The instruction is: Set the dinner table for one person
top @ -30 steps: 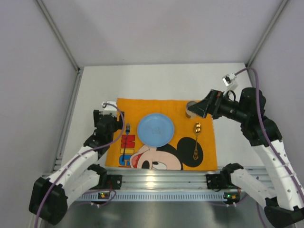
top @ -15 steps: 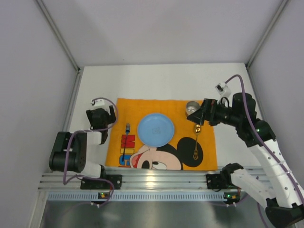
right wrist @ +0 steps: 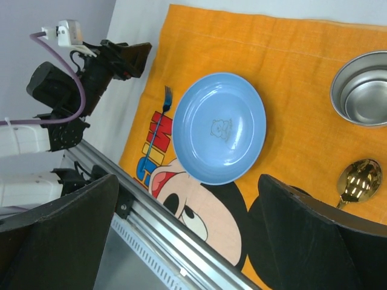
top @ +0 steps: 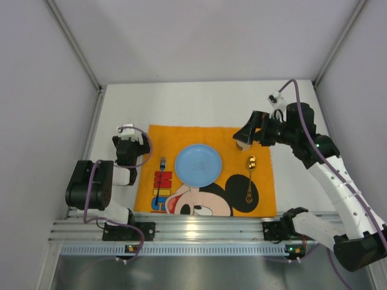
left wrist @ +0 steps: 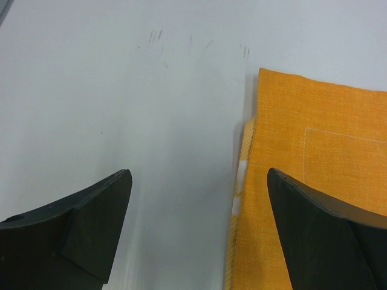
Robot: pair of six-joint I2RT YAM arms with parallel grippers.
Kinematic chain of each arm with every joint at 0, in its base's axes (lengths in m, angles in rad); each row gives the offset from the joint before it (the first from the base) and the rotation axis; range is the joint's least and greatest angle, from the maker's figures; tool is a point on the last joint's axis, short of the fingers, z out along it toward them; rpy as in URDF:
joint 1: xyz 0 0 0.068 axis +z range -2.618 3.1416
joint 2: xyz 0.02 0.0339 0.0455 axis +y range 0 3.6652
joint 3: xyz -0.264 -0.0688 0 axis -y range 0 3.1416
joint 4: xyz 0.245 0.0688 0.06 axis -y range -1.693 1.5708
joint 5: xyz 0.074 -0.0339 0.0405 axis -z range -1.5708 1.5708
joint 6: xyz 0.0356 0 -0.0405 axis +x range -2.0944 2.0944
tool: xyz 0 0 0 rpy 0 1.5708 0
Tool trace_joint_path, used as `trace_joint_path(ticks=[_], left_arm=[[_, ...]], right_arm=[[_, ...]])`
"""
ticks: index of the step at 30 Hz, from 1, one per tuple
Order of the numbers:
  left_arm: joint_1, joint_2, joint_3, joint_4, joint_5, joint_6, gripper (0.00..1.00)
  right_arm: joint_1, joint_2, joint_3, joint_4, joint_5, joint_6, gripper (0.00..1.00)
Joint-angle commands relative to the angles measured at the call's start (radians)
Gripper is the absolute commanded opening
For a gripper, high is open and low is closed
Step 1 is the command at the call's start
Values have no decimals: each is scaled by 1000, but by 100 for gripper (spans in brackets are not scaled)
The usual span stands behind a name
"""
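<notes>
The white dinner table (top: 181, 106) carries an orange cartoon-mouse placemat (top: 266, 181). On the mat lie a blue plate (top: 198, 164), a blue-handled fork (top: 161, 179) to its left and a gold spoon (top: 250, 178) to its right. In the right wrist view the plate (right wrist: 219, 128), fork (right wrist: 162, 115), spoon (right wrist: 358, 179) and a steel bowl (right wrist: 363, 95) all show. My right gripper (top: 245, 134) hovers above the bowl, open and empty (right wrist: 187, 235), and mostly hides it from above. My left gripper (top: 132, 147) is open and empty (left wrist: 199, 229) over bare table (left wrist: 121, 90) by the mat's left edge (left wrist: 314, 151).
Grey walls enclose the table on three sides. A metal rail (top: 199, 229) with the arm bases runs along the near edge. The left arm (right wrist: 91, 78) is folded up at the mat's left side.
The left arm has folded back and now sits beside the mat's far left corner. The right gripper has come down and now mostly covers the bowl from above.
</notes>
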State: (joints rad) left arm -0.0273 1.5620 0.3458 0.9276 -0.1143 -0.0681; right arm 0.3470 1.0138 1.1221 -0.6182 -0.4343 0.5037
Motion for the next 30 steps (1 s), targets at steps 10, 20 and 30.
trace_joint_path(ticks=[10,20,30], left_arm=[[6,3,-22,142,30,16,99],[6,4,-22,143,30,17,99],[6,6,-22,145,30,17,99]], right_arm=[[14,-17,-31,55,499,51,100],[59,159,-6,345,772,159,100],[368,480,286,459,638,-438,100]])
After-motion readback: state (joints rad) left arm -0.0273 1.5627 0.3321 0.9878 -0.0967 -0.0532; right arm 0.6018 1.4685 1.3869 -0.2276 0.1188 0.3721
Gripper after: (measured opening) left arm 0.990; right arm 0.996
